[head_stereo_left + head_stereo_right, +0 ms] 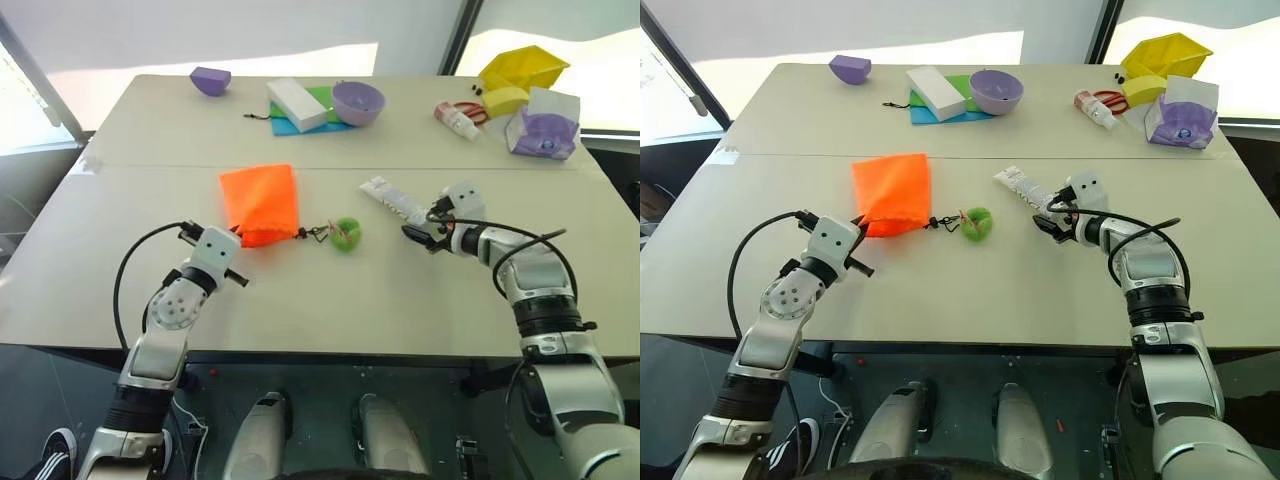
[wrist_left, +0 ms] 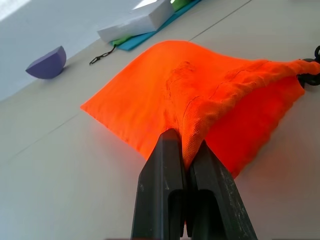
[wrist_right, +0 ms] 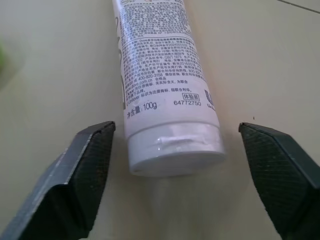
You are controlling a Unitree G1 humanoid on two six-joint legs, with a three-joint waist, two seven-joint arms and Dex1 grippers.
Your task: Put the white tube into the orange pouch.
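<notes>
1. I am watching the left gripper, its two black fingers clenched on a fold of fabric at the near edge of the orange pouch, close to the gathered mouth.
2. The orange pouch is lying partly on the tabletop, left of centre, its near edge held up by the left gripper, with its dark cord trailing right to a round green object resting just beside it.
3. The white tube is lying on the tabletop right of centre, well apart from the pouch, slanting from far left to near right, its capped end nearest the right gripper.
4. I am seeing the right gripper's fingers standing released, one on each side of the tube's cap end, with bare tabletop showing between each pad and the tube; they are not touching it.
5. Along the far side of the tabletop, a purple wedge is sitting at the left, then a white rectangular block lying over blue and green sheets, with a purple bowl just beside it.
6. At the far right, a small white bottle with red parts, a yellow container and a pale purple-and-white packet are resting near one another.
</notes>
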